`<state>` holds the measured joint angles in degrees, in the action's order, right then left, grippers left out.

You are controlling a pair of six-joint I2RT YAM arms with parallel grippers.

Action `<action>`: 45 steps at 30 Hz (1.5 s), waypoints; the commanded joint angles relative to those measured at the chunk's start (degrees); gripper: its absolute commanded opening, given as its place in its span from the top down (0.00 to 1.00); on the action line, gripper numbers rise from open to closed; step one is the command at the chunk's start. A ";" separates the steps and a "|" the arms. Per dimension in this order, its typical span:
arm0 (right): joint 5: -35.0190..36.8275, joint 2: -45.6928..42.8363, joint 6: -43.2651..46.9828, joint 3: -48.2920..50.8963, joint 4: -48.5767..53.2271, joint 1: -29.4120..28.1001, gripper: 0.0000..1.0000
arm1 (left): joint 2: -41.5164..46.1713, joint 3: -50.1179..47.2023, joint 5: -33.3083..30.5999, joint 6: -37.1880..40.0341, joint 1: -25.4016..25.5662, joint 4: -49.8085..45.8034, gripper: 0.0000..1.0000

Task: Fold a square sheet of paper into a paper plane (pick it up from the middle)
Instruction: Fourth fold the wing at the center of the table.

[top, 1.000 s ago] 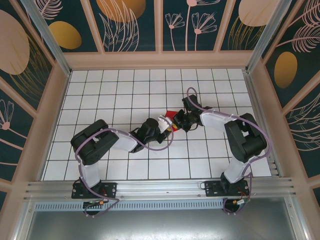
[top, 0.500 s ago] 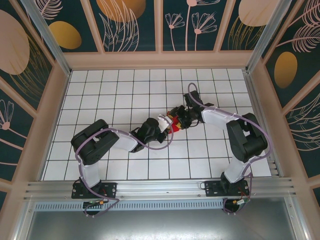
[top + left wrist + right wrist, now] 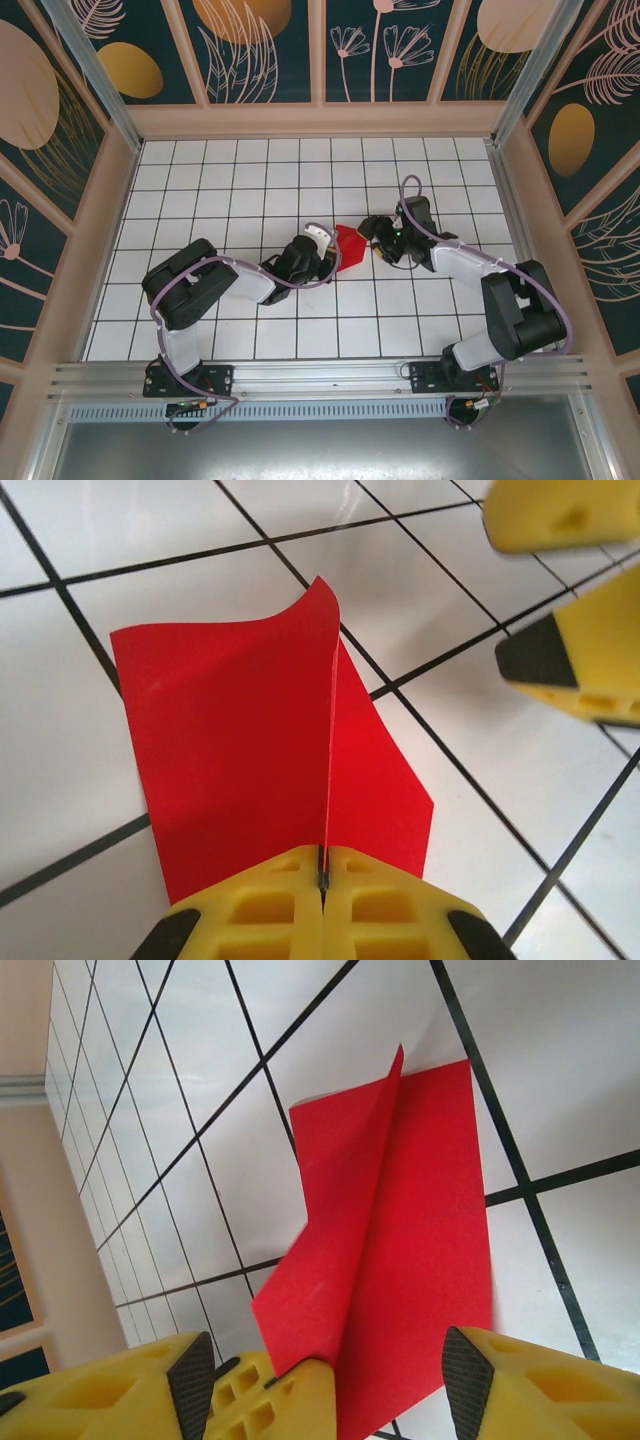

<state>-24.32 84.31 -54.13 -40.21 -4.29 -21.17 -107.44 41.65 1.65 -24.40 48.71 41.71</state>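
Now the left gripper [image 3: 322, 865] clamps the square sheet of paper [image 3: 240, 750] by its ridge — the right gripper [image 3: 325, 1355] gapes, jaws apart. Uneven flaps could skew the next crease.

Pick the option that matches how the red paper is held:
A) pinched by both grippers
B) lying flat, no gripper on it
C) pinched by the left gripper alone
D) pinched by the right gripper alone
C: in the left wrist view the left gripper is shut on the raised fold of the square sheet of paper, while the right gripper stands open beside it, its fingers off the sheet.
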 commanded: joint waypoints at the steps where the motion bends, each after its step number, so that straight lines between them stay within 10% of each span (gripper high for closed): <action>1: -4.39 -0.31 2.45 1.82 -8.35 0.22 0.38 | -1.01 1.63 1.47 -11.68 0.16 -1.36 0.95; 9: -8.21 5.05 3.58 1.16 -9.35 -0.39 0.48 | -1.41 0.81 3.80 -23.27 0.16 0.72 0.94; 45: -6.77 17.36 5.60 -4.21 -2.80 -3.05 0.55 | -1.79 -2.19 4.57 -29.63 0.07 2.82 0.83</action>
<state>-32.64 99.42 -49.80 -43.16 -8.95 -23.42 -109.56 40.01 5.58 -52.27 48.71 43.88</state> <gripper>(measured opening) 0.451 0.170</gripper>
